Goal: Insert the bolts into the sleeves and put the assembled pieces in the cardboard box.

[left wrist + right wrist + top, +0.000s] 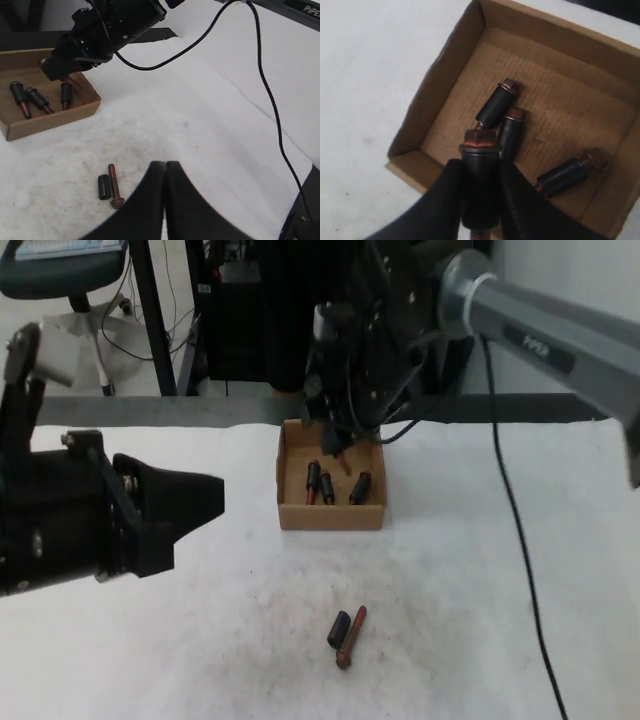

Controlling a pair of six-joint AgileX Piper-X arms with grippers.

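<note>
Loose bolt (352,637): it is lying on the white cloth (450,620) at the near part of the bench, with its head pointing to the near edge.
Loose sleeve (338,629): it is lying just beside this bolt, on its left side. The bolt is lying outside of it.
Left gripper (165,167): it is hanging over the cloth on the left, a little farther than the loose pair. Its two fingers are pressing against each other and are carrying nothing.
Cardboard box (330,518): it is standing on the cloth in the middle, farther back.
Assembled pieces: three are lying on the floor of the box, two close together (312,481) (327,487) and one more to the right (360,487).
Right gripper (481,167): it is hanging over the far part of the box. Its fingers are clamping the held piece (480,150), a sleeve with the bolt head showing at one end.
Black cable (515,530): it is running over the cloth on the right side.
</note>
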